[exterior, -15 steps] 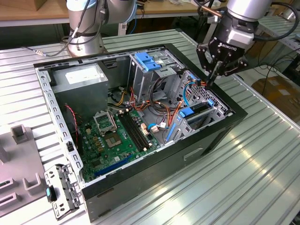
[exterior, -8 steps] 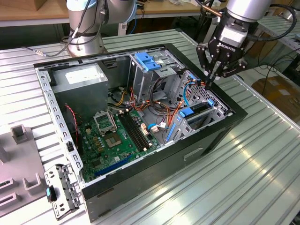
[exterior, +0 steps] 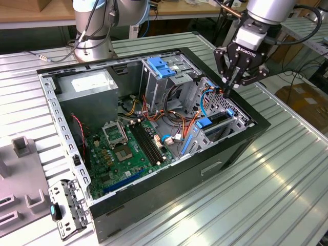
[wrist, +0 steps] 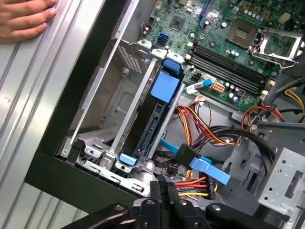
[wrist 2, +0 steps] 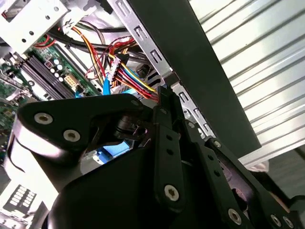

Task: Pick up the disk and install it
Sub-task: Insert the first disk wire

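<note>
The disk [exterior: 217,118] sits on edge in the metal drive cage [exterior: 233,110] at the exterior view's right end of the open computer case. In the first wrist view the disk [wrist: 146,128] is a dark slab with blue tabs, held between the cage's rails. My gripper [exterior: 227,90] hangs just above the cage's far end with its fingers [wrist: 164,193] shut on a small black cable plug. In the second wrist view the shut fingers [wrist 2: 164,124] point down beside the case wall and a bundle of coloured wires.
A hand [wrist: 24,19] rests on the table beside the case. Orange and red cables [exterior: 174,115] run between the cage and the motherboard [exterior: 123,148]. A grey power-supply box [exterior: 87,84] and a light-blue bracket [exterior: 161,66] stand at the back. Grey fixtures [exterior: 20,148] lie on the exterior view's left.
</note>
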Action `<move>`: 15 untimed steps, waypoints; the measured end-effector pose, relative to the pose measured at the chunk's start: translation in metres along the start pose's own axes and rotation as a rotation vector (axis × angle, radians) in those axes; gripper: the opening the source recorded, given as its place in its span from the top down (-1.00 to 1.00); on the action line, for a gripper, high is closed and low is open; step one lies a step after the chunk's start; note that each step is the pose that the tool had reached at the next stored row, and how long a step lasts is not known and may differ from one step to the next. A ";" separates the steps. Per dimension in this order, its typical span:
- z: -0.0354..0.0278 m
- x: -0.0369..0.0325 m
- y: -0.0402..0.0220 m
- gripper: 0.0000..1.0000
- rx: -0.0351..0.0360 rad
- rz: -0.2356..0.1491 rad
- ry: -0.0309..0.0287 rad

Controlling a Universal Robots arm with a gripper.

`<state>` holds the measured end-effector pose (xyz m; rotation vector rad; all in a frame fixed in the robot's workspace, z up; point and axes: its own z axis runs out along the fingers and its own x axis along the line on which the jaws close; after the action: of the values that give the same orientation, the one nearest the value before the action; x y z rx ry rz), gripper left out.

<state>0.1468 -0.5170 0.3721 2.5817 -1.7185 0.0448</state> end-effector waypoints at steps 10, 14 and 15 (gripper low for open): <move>0.0001 -0.0041 0.0098 0.67 -0.0037 0.081 -0.0015; 0.0000 -0.0055 0.0133 0.67 -0.0040 0.088 -0.0015; 0.0001 -0.0055 0.0132 0.67 -0.0040 0.088 -0.0016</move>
<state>0.1325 -0.5170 0.3720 2.5027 -1.8297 0.0420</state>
